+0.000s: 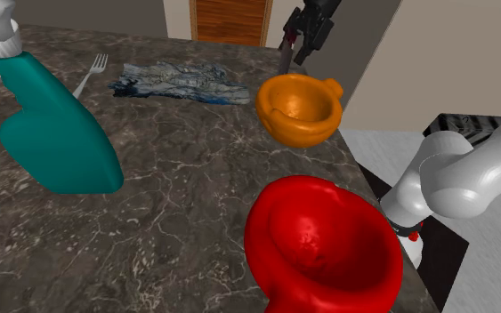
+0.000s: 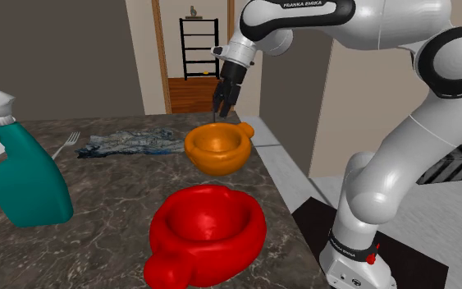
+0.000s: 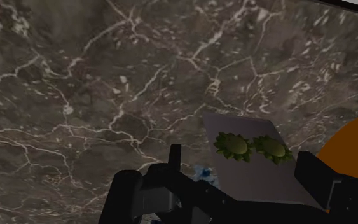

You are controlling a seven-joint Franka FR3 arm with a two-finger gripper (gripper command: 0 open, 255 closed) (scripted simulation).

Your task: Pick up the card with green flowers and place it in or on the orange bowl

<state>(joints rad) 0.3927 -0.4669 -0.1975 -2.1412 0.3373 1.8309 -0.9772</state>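
black gripper has the card with green flowers between its open fingers, not yet gripped, above the tabletop at the shoulder view's upper middle, by the far rim of the orange bowl. if gripped, then released this far off-centre, the card might clip that rim and fall outside.

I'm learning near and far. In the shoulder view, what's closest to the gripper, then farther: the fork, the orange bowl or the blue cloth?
From the gripper, open around the card:
1. Orange bowl, just under it.
2. Blue cloth, to the view's left.
3. Fork, farthest left, past the cloth.
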